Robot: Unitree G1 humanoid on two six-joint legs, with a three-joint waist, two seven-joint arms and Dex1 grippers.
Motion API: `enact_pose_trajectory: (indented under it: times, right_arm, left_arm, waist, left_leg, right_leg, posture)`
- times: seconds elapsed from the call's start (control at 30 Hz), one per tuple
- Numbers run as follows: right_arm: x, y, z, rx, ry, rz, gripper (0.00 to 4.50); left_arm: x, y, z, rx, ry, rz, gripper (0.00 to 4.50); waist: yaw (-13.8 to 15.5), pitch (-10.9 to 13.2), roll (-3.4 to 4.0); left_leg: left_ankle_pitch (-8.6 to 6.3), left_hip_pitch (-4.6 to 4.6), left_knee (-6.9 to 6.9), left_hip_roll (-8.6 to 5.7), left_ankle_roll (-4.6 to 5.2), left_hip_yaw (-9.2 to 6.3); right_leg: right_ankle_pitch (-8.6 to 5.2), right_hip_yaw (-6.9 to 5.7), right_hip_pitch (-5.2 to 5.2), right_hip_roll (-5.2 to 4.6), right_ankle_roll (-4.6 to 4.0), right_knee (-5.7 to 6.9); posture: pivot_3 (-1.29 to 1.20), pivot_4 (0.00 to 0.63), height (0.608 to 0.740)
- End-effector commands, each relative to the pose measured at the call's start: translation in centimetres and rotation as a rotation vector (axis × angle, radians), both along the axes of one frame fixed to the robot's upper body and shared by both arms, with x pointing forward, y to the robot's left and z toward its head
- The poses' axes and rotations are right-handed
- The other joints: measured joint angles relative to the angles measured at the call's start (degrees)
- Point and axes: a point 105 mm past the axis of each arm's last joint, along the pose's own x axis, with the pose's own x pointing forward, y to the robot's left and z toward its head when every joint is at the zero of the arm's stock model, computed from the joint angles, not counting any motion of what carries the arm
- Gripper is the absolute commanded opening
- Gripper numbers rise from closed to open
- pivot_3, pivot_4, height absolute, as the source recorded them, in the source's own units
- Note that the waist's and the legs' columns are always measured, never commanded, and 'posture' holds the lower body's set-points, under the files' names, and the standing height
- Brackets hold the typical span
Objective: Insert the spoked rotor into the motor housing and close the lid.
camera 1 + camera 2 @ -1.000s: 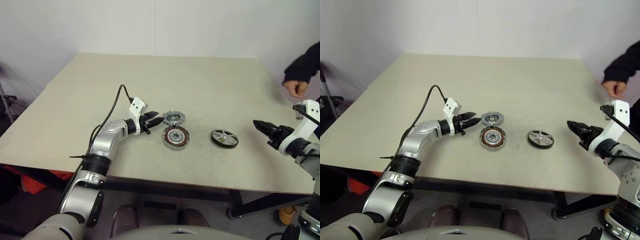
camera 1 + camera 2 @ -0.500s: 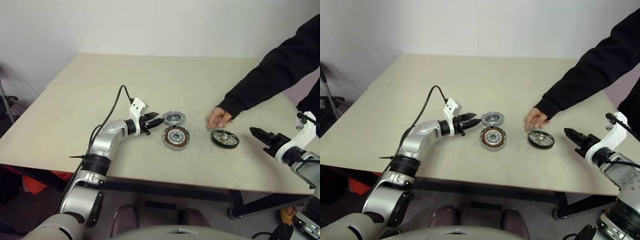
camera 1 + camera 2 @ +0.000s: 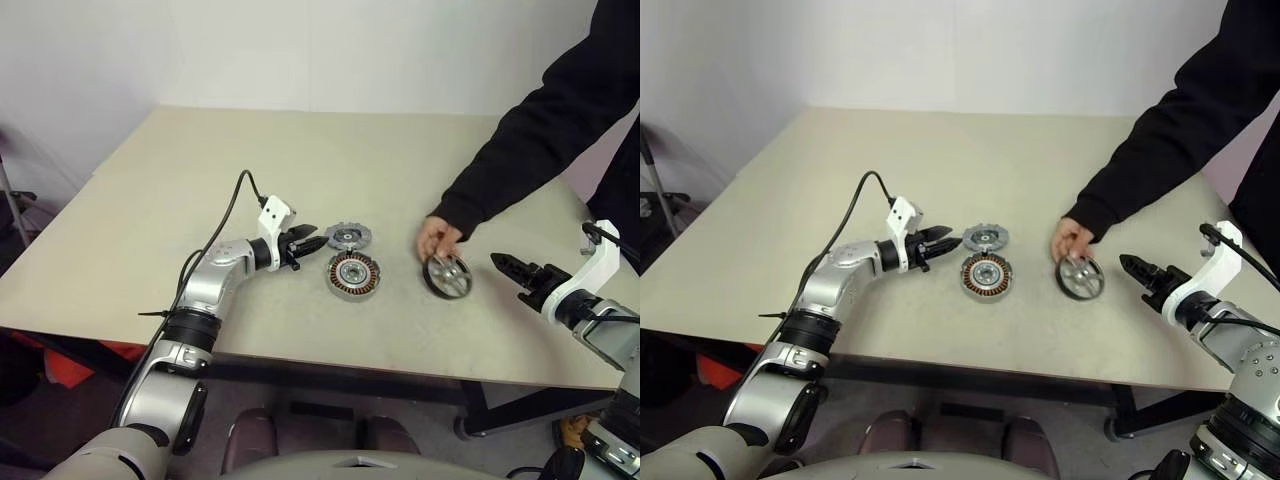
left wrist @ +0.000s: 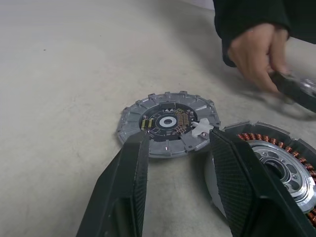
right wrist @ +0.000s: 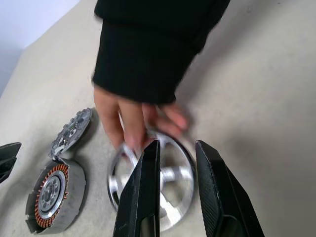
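The spoked rotor [image 3: 448, 275], black-rimmed with silver spokes, is tipped up on its edge on the table, with a person's hand [image 3: 438, 238] on its rim. To its left sits the motor housing [image 3: 352, 273] with copper windings. The toothed grey lid [image 3: 348, 237] lies flat behind it, joined at the rim. My left gripper [image 3: 312, 240] hovers just left of the lid, open and empty, its fingers [image 4: 123, 192] framing the lid [image 4: 168, 121]. My right gripper [image 3: 500, 263] points at the rotor [image 5: 174, 180] from the right, a little apart from it, narrowly open and empty.
A person's black-sleeved arm [image 3: 540, 130] reaches in from the back right across the table [image 3: 300, 160] towards the rotor. The table's front edge runs close below the parts. A cable [image 3: 235, 195] loops from my left wrist.
A person's arm came in from the right and its hand took the rotor's rim and tipped the rotor up. My right wrist rolled. The left arm stayed still.
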Motion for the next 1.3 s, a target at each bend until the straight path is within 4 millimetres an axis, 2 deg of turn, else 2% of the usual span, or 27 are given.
enact_pose_trajectory:
  times: [0.03,0.3,0.4,0.67,0.77,0.83,0.97,1.17,1.3]
  right_arm:
    - [0.4,0.2,1.2,-0.012,-0.056,0.01,1.2]
    - [0.9,0.8,1.2,-0.011,-0.067,0.024,1.2]
    - [1.1,1.0,1.3,-0.064,-0.085,0.039,1.2]
    - [2.3,2.5,-0.2,-0.398,-0.116,0.157,1.2]
    - [3.1,3.1,-0.2,-0.498,-0.161,0.199,1.76]
    - [4.0,3.4,-0.1,-0.552,-0.191,0.197,2.43]
    - [5.3,4.3,-0.6,-0.666,-0.224,0.225,2.43]
    - [7.7,5.8,-3.0,-0.953,-0.256,0.312,2.43]
    - [9.1,6.7,-3.2,-1.018,-0.296,0.327,2.43]
  left_arm:
    - [0.4,-0.1,1.2,-0.003,-0.051,-0.006,2.06]
    - [0.5,0.1,1.3,-0.004,-0.056,0.0,2.06]
    - [0.5,0.2,1.4,-0.004,-0.058,0.003,2.06]
    - [0.5,0.4,1.4,-0.003,-0.061,0.012,2.06]
    - [0.6,0.5,1.4,-0.001,-0.064,0.015,2.06]
    - [0.6,0.6,1.4,0.0,-0.066,0.02,2.06]
    - [0.6,0.7,1.5,0.0,-0.067,0.025,2.06]
    - [0.6,0.8,1.5,0.001,-0.07,0.033,2.06]
    - [0.7,0.9,1.6,0.002,-0.073,0.042,2.06]
  waist:
    - [0.0,0.0,0.0]
    - [-0.01,0.0,0.0]
    - [-0.04,0.0,0.01]
    - [-0.14,0.01,0.0]
    - [-0.13,0.01,0.0]
    - [-0.19,0.01,-0.01]
    - [-0.2,0.01,-0.01]
    - [-0.27,0.01,-0.01]
    - [-0.29,0.01,-0.02]
  left_leg:
    - [0.0,0.0,-0.01,0.0,0.0,0.0]
    - [0.0,0.0,-0.03,0.0,0.0,0.0]
    - [0.0,0.0,-0.04,0.0,0.0,0.0]
    - [0.0,-0.11,-0.1,0.0,0.0,0.0]
    - [0.0,-0.14,-0.1,0.01,0.0,0.0]
    - [0.0,-0.18,-0.1,0.0,0.01,0.0]
    - [0.0,-0.31,-0.08,0.0,0.0,0.0]
    - [0.0,-0.46,-0.05,-0.01,0.01,0.01]
    - [-0.01,-0.5,-0.04,-0.01,0.02,0.01]
  right_leg:
    - [0.0,0.0,0.0,0.0,0.0,0.0]
    - [0.0,0.0,-0.01,0.0,0.0,-0.02]
    - [0.0,0.0,-0.01,0.0,0.0,-0.03]
    - [-0.03,-0.02,-0.06,0.0,0.05,-0.12]
    - [-0.03,-0.03,-0.1,0.0,0.05,-0.11]
    - [-0.03,-0.03,-0.1,0.0,0.05,-0.12]
    - [0.13,-0.03,-0.26,0.01,-0.21,-0.07]
    - [0.18,-0.03,-0.42,0.01,-0.31,-0.04]
    - [0.18,-0.03,-0.46,0.01,-0.31,-0.02]
  posture:
    - [0.0,0.0,0.74]
    - [0.0,0.0,0.74]
    - [0.0,0.0,0.74]
    - [0.0,0.0,0.74]
    - [0.0,0.0,0.74]
    - [0.0,0.0,0.74]
    - [0.0,0.0,0.74]
    - [0.0,0.0,0.74]
    - [0.0,0.0,0.74]
